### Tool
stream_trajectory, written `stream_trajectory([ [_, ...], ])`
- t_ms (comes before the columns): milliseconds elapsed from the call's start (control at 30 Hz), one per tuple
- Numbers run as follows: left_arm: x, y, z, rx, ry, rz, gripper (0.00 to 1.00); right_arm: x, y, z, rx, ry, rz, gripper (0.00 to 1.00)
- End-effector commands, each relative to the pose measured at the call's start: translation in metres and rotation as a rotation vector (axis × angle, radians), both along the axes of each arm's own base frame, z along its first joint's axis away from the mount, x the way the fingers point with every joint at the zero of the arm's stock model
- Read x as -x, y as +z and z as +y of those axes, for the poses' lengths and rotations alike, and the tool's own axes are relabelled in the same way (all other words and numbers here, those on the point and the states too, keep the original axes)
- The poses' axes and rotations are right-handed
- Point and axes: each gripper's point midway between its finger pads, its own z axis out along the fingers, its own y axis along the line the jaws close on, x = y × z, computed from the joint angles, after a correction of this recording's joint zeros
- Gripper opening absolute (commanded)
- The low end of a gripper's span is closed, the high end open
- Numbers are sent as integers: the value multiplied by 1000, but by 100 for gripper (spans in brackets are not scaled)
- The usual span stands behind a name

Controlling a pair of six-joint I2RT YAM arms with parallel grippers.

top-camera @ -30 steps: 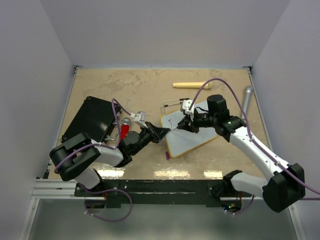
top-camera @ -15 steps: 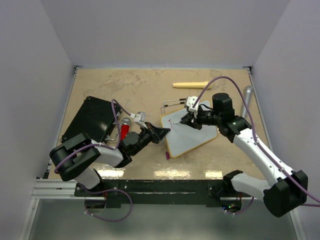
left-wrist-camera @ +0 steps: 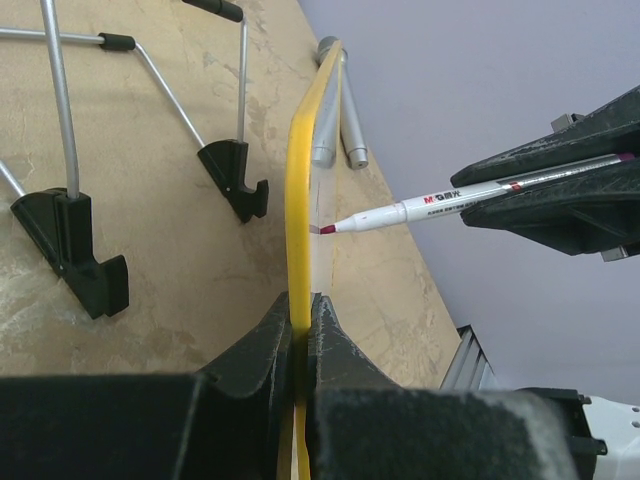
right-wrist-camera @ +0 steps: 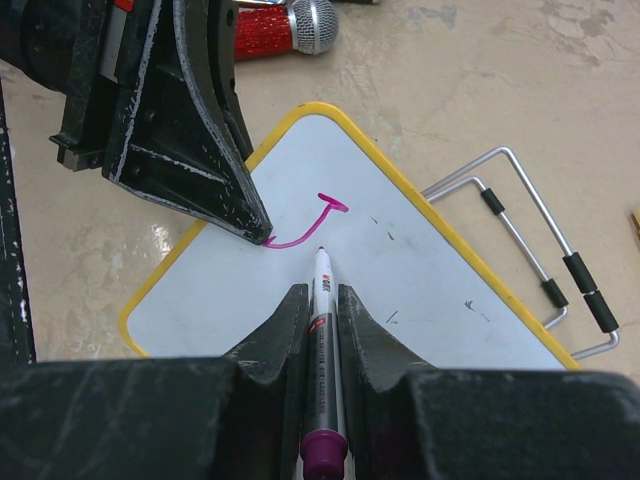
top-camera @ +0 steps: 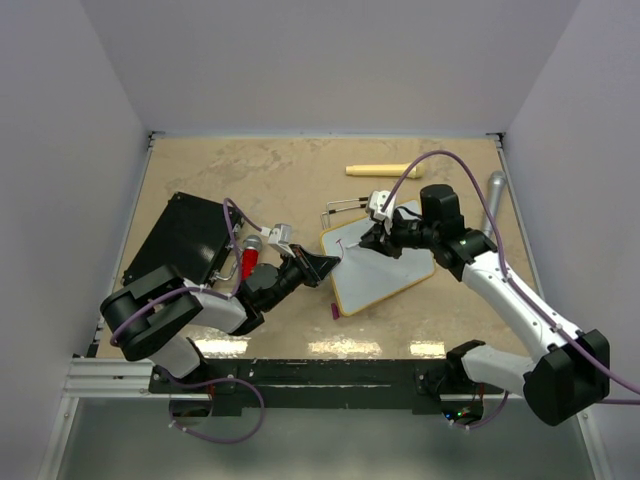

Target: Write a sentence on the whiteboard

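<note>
The whiteboard [top-camera: 388, 268] lies tilted on the table, white with a yellow rim [left-wrist-camera: 298, 190]. My left gripper [top-camera: 328, 266] is shut on its left edge, the rim pinched between the jaws [left-wrist-camera: 301, 308]. My right gripper [top-camera: 373, 238] is shut on a white marker [right-wrist-camera: 323, 300] with a purple end. The marker's tip [left-wrist-camera: 328, 229] is at the board's surface [right-wrist-camera: 420, 270], just below a curved pink stroke [right-wrist-camera: 305, 228]. That hook-shaped stroke is all of the sentence that shows.
A black flat case [top-camera: 185, 237] lies at the left with a red microphone [top-camera: 250, 258] beside it. A wire stand [top-camera: 345, 208] lies behind the board. A yellow cylinder [top-camera: 383, 170] and a grey cylinder [top-camera: 493, 195] lie farther back. A small purple cap [top-camera: 335, 311] lies near the board's front corner.
My right gripper with the marker shifted slightly up and right over the board, then back a little left. The left arm and the board have stayed put.
</note>
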Motion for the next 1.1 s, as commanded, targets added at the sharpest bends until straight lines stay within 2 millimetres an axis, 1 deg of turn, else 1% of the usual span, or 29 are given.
stream_trajectory([
  [0,5,13,-5,10,-35,-77,0,-11,24,8,-57,-5,-53,0],
  [233,5,12,-6,10,-36,-80,0,-21,28,2,-61,-82,-71,0],
  [367,5,14,-5,11,-35,-82,0,-24,23,-3,-38,-109,-72,0],
  [733,6,14,-4,7,-31,-83,0,-14,7,-13,26,-102,-53,0],
  [900,5,14,-3,10,-30,-85,0,1,-4,-9,38,-28,-12,0],
  [1067,5,15,-4,10,-30,-87,0,9,-2,-3,18,34,-1,0],
])
